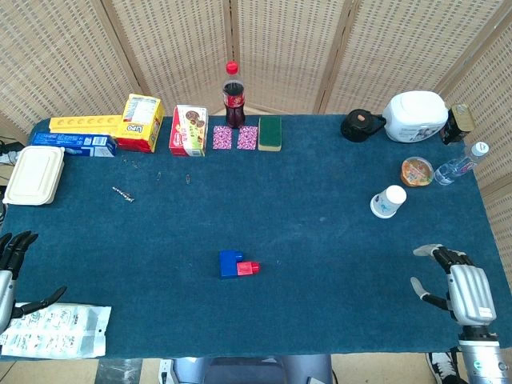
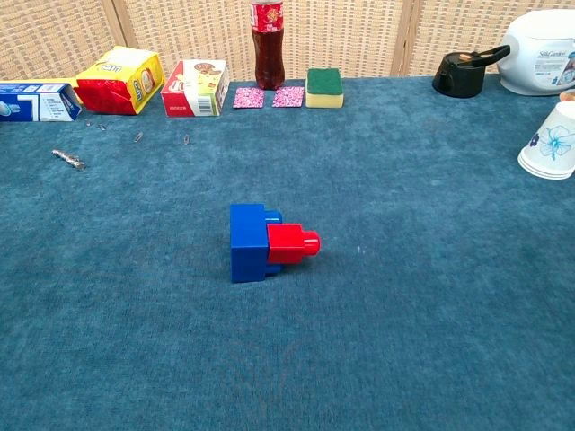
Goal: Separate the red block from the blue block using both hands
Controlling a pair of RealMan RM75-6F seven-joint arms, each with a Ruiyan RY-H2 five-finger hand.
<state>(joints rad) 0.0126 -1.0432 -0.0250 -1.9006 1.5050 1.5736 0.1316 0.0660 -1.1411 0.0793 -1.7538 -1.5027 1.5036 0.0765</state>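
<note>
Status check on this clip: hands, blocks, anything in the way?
Left hand and right hand open at the table's near corners, holding nothing. Red block joined to blue block, mid-table, untouched. Nothing near the blocks.

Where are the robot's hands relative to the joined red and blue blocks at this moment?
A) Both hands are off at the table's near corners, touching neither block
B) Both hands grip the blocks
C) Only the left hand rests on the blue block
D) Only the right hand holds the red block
A: the left hand and right hand sit open near the table's edges, while the red block stays plugged onto the blue block mid-table, untouched.
</note>
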